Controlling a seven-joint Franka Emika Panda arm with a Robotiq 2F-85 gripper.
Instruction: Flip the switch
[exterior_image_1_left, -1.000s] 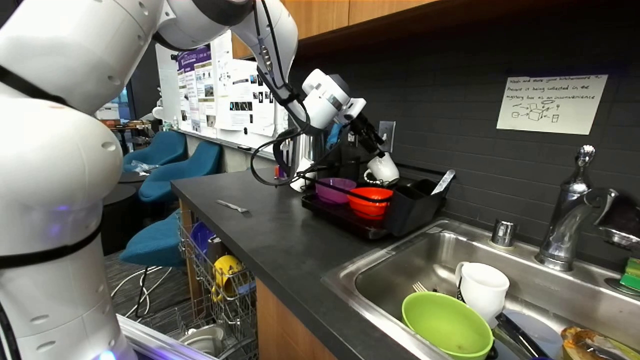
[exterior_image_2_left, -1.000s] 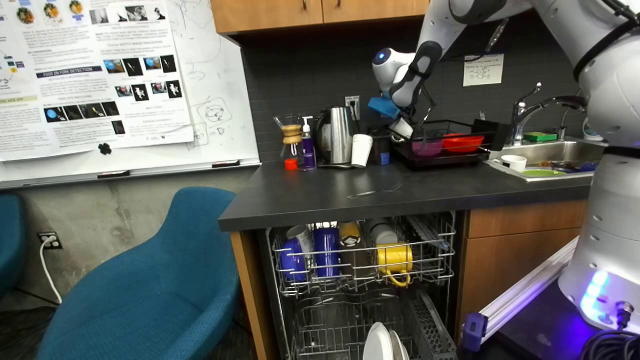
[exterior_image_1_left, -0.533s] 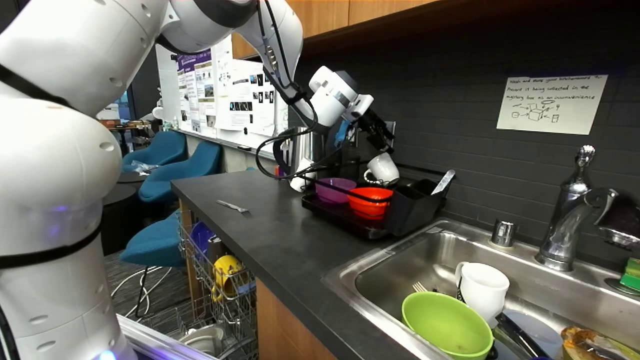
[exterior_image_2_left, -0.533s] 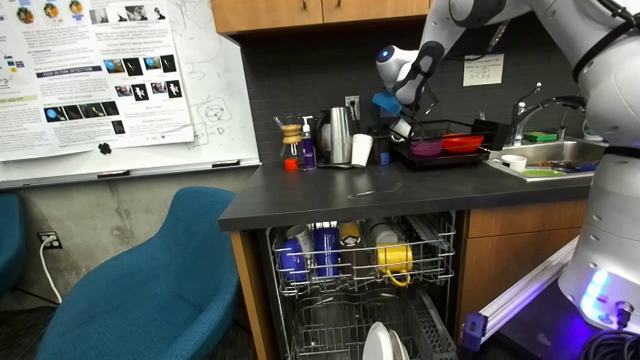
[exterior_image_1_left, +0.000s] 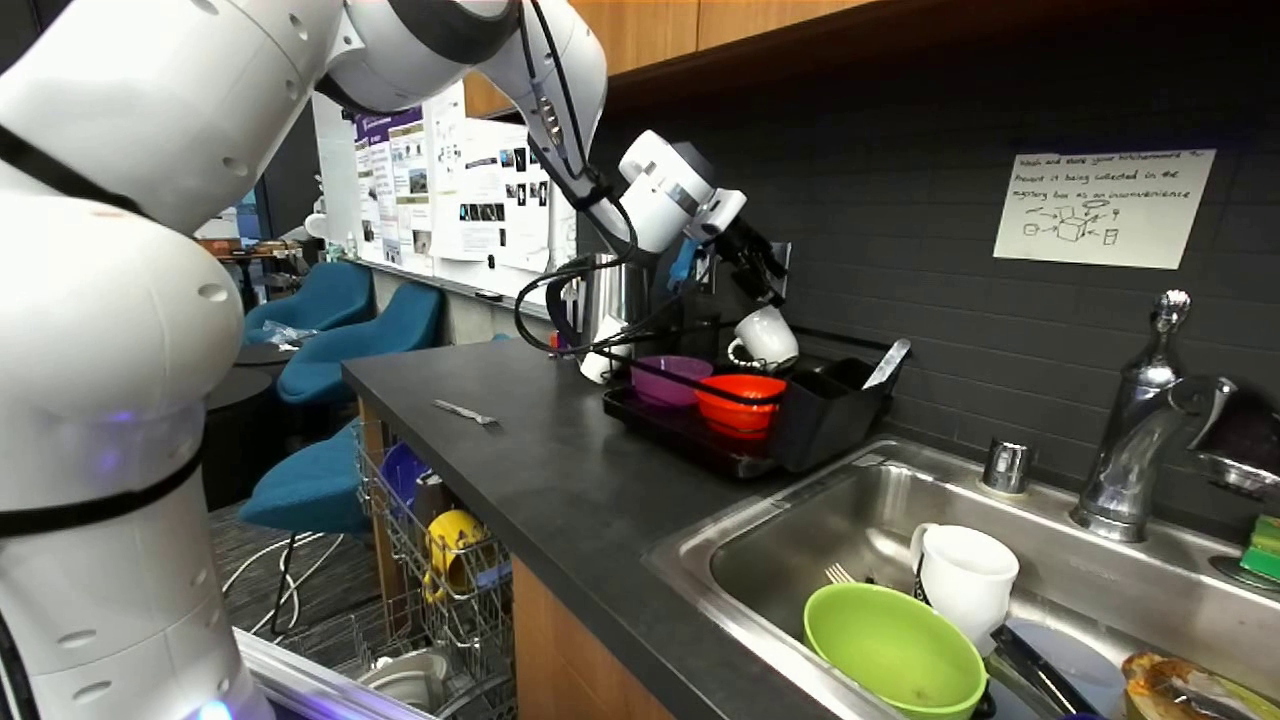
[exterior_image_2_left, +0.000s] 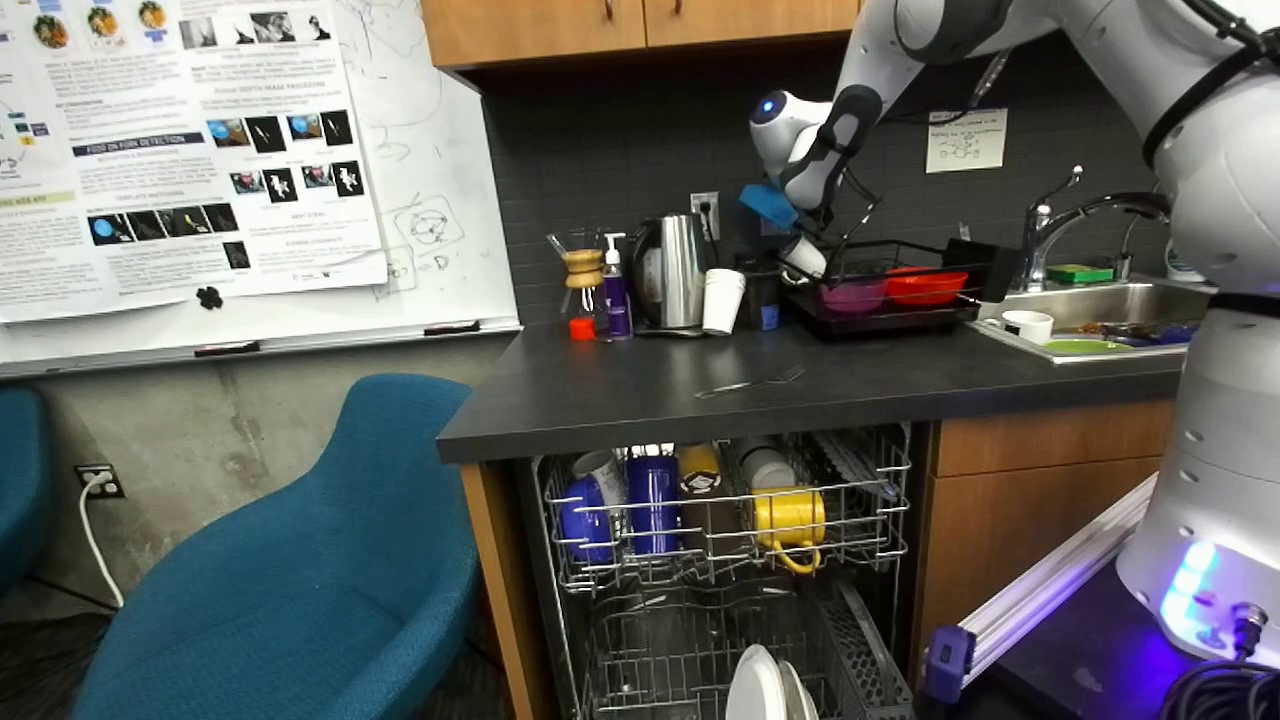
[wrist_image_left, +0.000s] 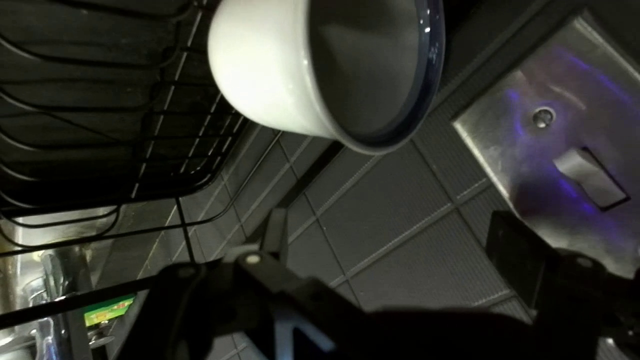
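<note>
In the wrist view the switch (wrist_image_left: 595, 181), a pale rocker, sits in a shiny metal wall plate (wrist_image_left: 505, 145) at the right. The rocker's end nearer the round screw juts out. My gripper (wrist_image_left: 397, 237) stands wide open, with only dark wall tiles seen between its fingers. Its right finger (wrist_image_left: 517, 255) overlaps the plate's lower edge in this view, below and left of the rocker; contact cannot be judged. In an exterior view the gripper (exterior_image_1_left: 772, 292) points down toward the wall, partly covering the plate (exterior_image_1_left: 783, 265); the rocker is hidden there.
A white mug (wrist_image_left: 260, 65) leans in the black dish rack (wrist_image_left: 135, 200), close under the gripper. Purple (exterior_image_1_left: 668, 382) and orange bowls (exterior_image_1_left: 738, 400) share the rack. A steel kettle (exterior_image_2_left: 684, 270) stands nearby on the counter (exterior_image_2_left: 620, 390). The sink (exterior_image_1_left: 740, 560) holds dishes.
My gripper has shifted slightly right and a little up in an exterior view, covering more of the wall plate. Over the last half second it has hardly moved. The jaws still look open.
</note>
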